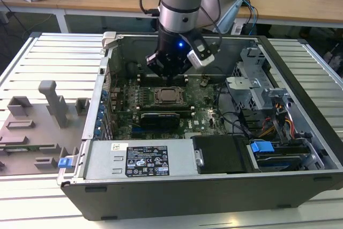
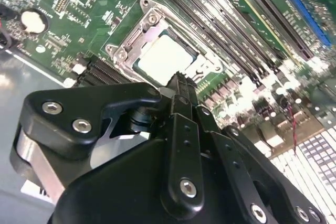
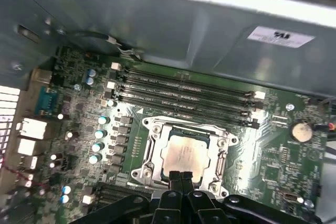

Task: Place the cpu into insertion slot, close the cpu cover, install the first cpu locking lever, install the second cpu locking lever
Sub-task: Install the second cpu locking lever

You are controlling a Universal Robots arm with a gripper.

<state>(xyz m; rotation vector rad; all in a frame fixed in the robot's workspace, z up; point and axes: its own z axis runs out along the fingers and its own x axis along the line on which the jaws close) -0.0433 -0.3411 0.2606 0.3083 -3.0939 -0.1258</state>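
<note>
We see the chip [image 3: 184,156] lying in its socket [image 3: 181,129] on the green board [image 3: 273,150], cover down around it. Our claw [image 3: 184,178] hovers clenched and empty. The chip looks light, stiff, fragile; edges suit holding.

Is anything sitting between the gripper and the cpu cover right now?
Nothing visible does. The gripper, fingers together, hovers above the cpu cover, which lies closed over the cpu in the insertion slot. The memory slots lie beyond.
</note>
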